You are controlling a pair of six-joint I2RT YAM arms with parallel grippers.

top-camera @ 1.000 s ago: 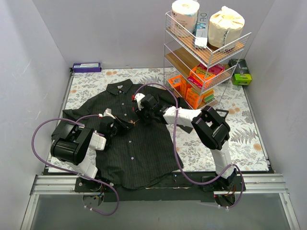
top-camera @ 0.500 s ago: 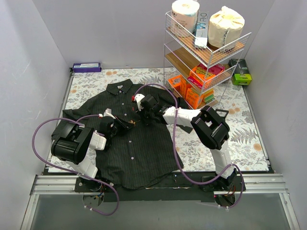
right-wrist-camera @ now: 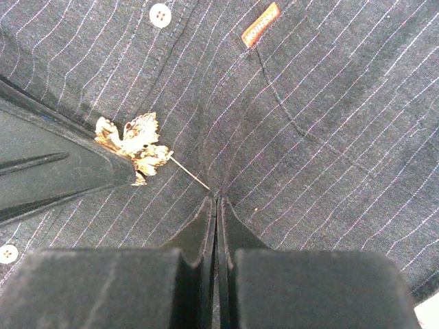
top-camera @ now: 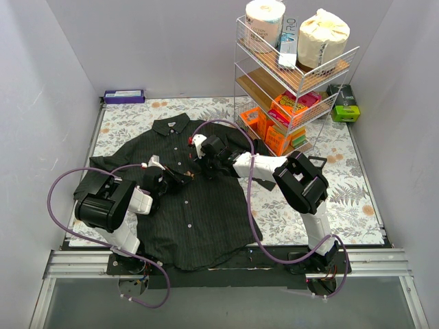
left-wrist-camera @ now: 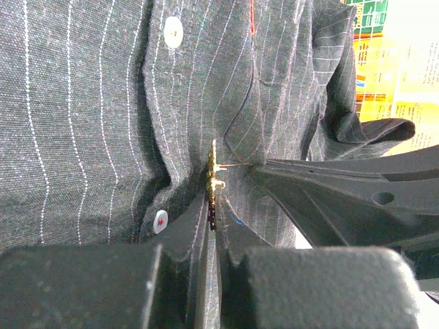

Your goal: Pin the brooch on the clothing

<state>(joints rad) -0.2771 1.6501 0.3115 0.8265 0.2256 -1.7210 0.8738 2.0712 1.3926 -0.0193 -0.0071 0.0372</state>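
The clothing, a black pinstriped shirt (top-camera: 195, 212), lies flat on the floral mat. In the left wrist view my left gripper (left-wrist-camera: 212, 205) is shut on the brooch (left-wrist-camera: 213, 170), seen edge-on against the shirt (left-wrist-camera: 89, 103). In the right wrist view the brooch (right-wrist-camera: 134, 144) is a golden leaf with its thin pin pointing at a fold of the shirt (right-wrist-camera: 329, 116). My right gripper (right-wrist-camera: 217, 201) is shut on that fold, and the pin tip touches the cloth just at its fingertips. In the top view the left gripper (top-camera: 182, 179) and the right gripper (top-camera: 199, 170) meet at mid-chest.
A wire rack (top-camera: 295, 75) with paper rolls and snack boxes stands at the back right, close behind the right arm. A purple box (top-camera: 124, 96) lies at the back left and a green box (top-camera: 345, 112) at the far right. White buttons (right-wrist-camera: 160, 14) and a red label (right-wrist-camera: 260, 24) lie near the grippers.
Almost nothing. The left wrist has edged a little to the right, and both grippers keep the same holds at mid-chest.
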